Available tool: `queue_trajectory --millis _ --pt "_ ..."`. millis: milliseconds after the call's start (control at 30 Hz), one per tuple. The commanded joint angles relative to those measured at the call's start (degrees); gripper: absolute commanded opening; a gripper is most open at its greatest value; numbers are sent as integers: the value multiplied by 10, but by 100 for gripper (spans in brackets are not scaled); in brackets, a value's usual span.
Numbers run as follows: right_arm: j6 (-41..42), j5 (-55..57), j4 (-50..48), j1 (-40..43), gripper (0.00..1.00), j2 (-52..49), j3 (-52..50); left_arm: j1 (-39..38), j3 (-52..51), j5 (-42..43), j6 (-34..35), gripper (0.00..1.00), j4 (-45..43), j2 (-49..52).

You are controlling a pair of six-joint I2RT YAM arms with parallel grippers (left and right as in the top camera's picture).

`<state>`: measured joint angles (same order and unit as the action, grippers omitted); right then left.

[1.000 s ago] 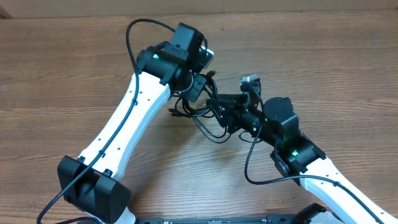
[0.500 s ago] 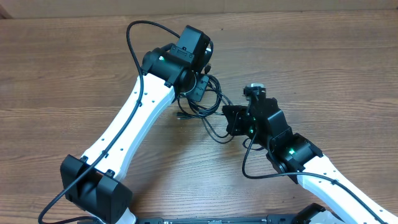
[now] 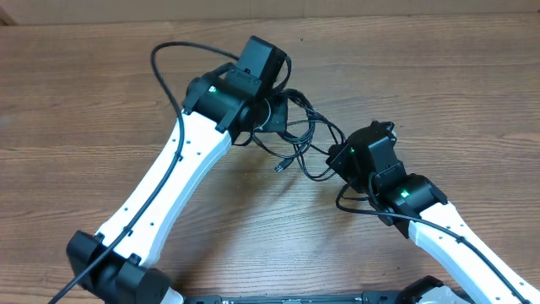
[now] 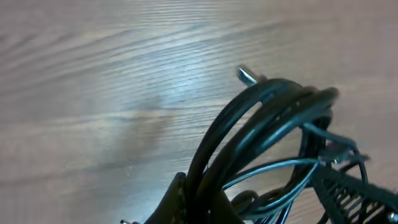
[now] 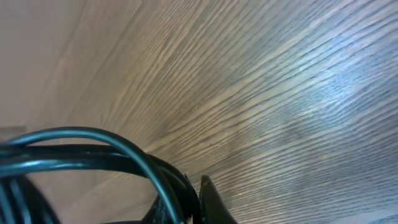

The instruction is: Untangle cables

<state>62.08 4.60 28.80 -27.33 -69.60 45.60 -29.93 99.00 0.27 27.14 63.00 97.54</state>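
— Well, where do the cables (image 3: 297, 135) sit?
— Between the two tools, over the middle of the tabletop (image 3: 84, 101). The left tool (image 3: 272, 114) is clenched on one side of the tangle and the right tool (image 3: 342, 154) is clenched on the other. Loose loops sag between them.
— What are they like up close?
— Thin, glossy black cords. On the left wrist view they arch up as one bunch from the pinched fingers (image 4: 176, 198), with a silver plug (image 4: 246, 75) poking out at the top. On the right wrist view a few cords curve in from the left, down into the grip at the bottom edge.
— Anything in the way?
— From overhead, both black wrists cover the grips. A small plug end (image 3: 280, 167) hangs below the loops; whether it touches the wood, I cannot tell. A thicker arm cable (image 3: 164, 59) loops off the left arm, apart from the tangle. The tabletop is brown, streaky wood grain.
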Motion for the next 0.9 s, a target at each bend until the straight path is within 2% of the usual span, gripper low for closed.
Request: queue_trajectory --millis 0,67,167,400,500,567,600,667,867 --pt "54 106 86 50 4 -19 -40 47 14 -242 207 4 23 -56" --pt "56 101 97 59 4 -19 -40 57 14 -243 245 4 30 -56" --pt "27 83 85 61 8 -19 -40 63 14 -240 231 4 20 -56" --pt "-124 -42 16 61 31 -2 -16 63 14 -155 -9 4 -20 -54" --pt "-172 -132 -11 61 36 17 12 63 12 -87 -83 4 -20 -45" --pt "-191 -219 -50 61 42 28 18 63 12 -60 -103 4 -17 -38" --pt "-191 -287 -87 60 51 34 18 63 12 -45 -112 4 -16 -30" --pt "-195 -300 -111 58 60 33 17 62 12 -17 -125 4 -17 -22" --pt "-435 -289 -169 23 73 2 17 62 12 133 -271 4 -23 -16"
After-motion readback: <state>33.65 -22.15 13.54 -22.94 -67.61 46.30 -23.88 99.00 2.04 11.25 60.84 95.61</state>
